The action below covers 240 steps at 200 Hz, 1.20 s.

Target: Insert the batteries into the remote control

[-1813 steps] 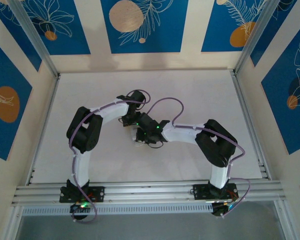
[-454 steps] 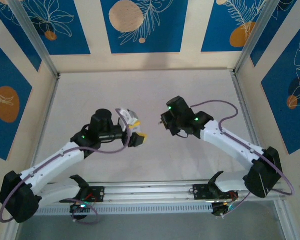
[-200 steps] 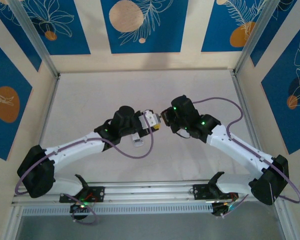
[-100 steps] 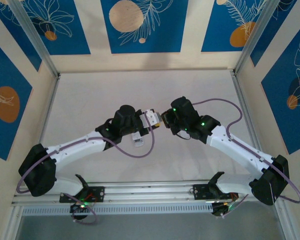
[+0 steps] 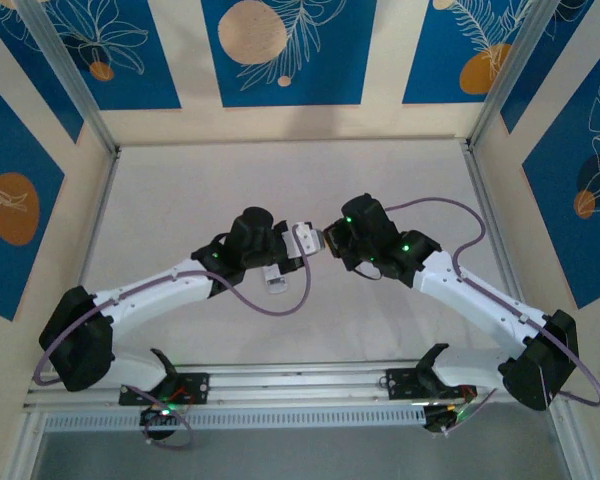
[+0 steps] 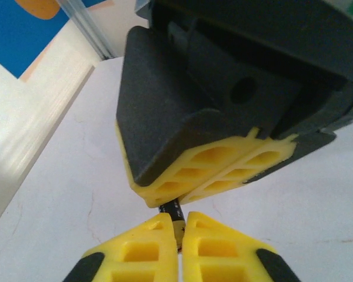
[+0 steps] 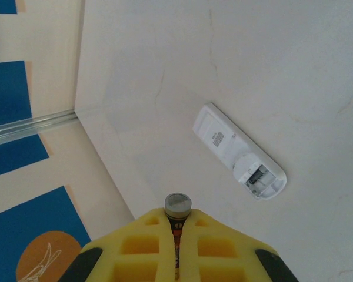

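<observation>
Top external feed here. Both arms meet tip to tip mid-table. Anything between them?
Observer: Yes. Left wrist view: a battery bridges them; the left gripper and right gripper both have jaws shut on it.
Operator: Remote ready?
Observer: Right wrist view: the remote control lies back side up on the table, its battery bay uncovered.
Operator: Anything loaded?
Observer: No, the bay looks empty.

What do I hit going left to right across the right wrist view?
Left to right: aluminium rail → battery, clamped between the fingers of the right gripper → remote control, lying on the table with the battery bay at its right end open.
</observation>
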Tool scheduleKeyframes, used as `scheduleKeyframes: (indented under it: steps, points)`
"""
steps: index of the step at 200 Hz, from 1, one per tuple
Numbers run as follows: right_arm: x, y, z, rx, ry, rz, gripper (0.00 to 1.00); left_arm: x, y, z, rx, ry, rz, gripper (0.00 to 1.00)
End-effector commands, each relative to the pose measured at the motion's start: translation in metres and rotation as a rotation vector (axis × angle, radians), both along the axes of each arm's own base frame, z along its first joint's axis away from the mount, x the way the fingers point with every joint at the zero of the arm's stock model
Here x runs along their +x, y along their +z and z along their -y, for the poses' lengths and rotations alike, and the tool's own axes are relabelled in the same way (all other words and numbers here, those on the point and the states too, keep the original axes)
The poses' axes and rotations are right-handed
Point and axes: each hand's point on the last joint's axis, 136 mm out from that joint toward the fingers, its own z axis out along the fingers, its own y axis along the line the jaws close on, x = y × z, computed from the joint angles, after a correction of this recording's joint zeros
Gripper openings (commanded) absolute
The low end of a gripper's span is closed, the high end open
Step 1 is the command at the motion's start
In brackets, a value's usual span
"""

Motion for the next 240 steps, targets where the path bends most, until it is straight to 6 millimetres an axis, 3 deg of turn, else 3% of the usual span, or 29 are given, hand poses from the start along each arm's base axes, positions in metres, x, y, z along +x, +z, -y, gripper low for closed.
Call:
scheduleKeyframes:
  steps: [1, 16, 37, 65, 92, 123, 137, 169, 197, 240]
  points:
    - [-0.010, 0.012, -0.004, 0.023, 0.055, 0.007, 0.10, 0.000, 0.001, -0.002, 0.022, -0.034, -0.042, 0.02]
    - [-0.013, 0.012, -0.005, 0.023, 0.072, 0.007, 0.16, 0.006, 0.004, -0.007, 0.025, -0.006, -0.047, 0.00]
    - [-0.014, 0.017, -0.004, 0.017, 0.112, 0.015, 0.37, 0.013, 0.011, -0.020, 0.013, 0.023, -0.057, 0.00]
    - [-0.011, 0.025, 0.015, -0.056, 0.175, 0.066, 0.50, 0.007, 0.005, -0.054, 0.071, 0.028, -0.089, 0.00]
    - [-0.004, 0.021, 0.039, -0.147, 0.236, 0.118, 0.56, -0.016, -0.011, -0.091, 0.160, 0.022, -0.153, 0.00]
    - [0.005, 0.007, 0.054, -0.171, 0.263, 0.121, 0.68, -0.054, -0.047, -0.110, 0.213, -0.040, -0.339, 0.00]
    - [0.009, 0.003, 0.055, -0.158, 0.281, 0.125, 0.70, -0.058, -0.063, -0.113, 0.214, -0.031, -0.385, 0.00]
    - [0.013, -0.003, 0.051, -0.138, 0.310, 0.128, 0.74, -0.044, -0.081, -0.105, 0.134, 0.012, -0.430, 0.00]
    - [0.013, -0.006, 0.046, -0.109, 0.330, 0.139, 0.77, -0.041, -0.107, -0.101, 0.169, 0.002, -0.481, 0.00]
    - [0.013, -0.008, 0.047, -0.115, 0.338, 0.153, 0.79, -0.017, -0.122, -0.100, 0.214, 0.066, -0.462, 0.00]
